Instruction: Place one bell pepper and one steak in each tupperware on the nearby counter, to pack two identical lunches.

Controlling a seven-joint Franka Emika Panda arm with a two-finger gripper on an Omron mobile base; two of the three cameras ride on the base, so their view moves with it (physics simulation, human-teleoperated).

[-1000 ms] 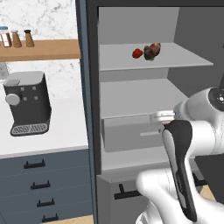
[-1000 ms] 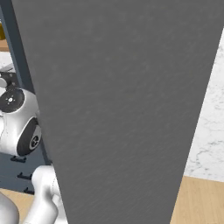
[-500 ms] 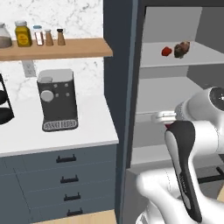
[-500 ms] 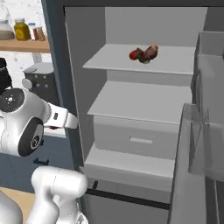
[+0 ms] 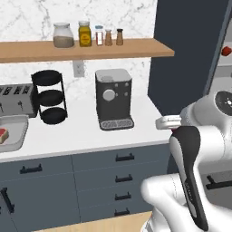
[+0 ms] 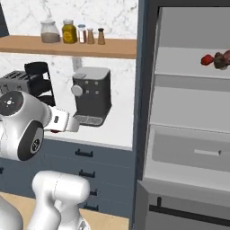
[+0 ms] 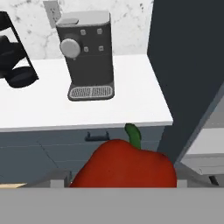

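Jaws: spread wide and closed on the sides of a red bell pepper, which sits between them at the 6 o'clock edge of the hand view; its green stem points toward 12 o'clock.
Gripper: held in front of the dark blue-grey drawers, above the height of the counter top.
Counter contents, hand view: a grey coffee machine at 11 o'clock of the held pepper; a black tiered rack at 10 o'clock.
Tupperware: one light-grey tray at the 9 o'clock edge of the left base view, on the counter beside a toaster; a reddish piece lies inside it, too cropped to identify.
Wooden shelf: above the counter, carrying jars and small shakers in a row.
Open fridge: at 3 o'clock of the right base view.
Fridge upper shelf: a second bell pepper touching a steak at its 3 o'clock side.
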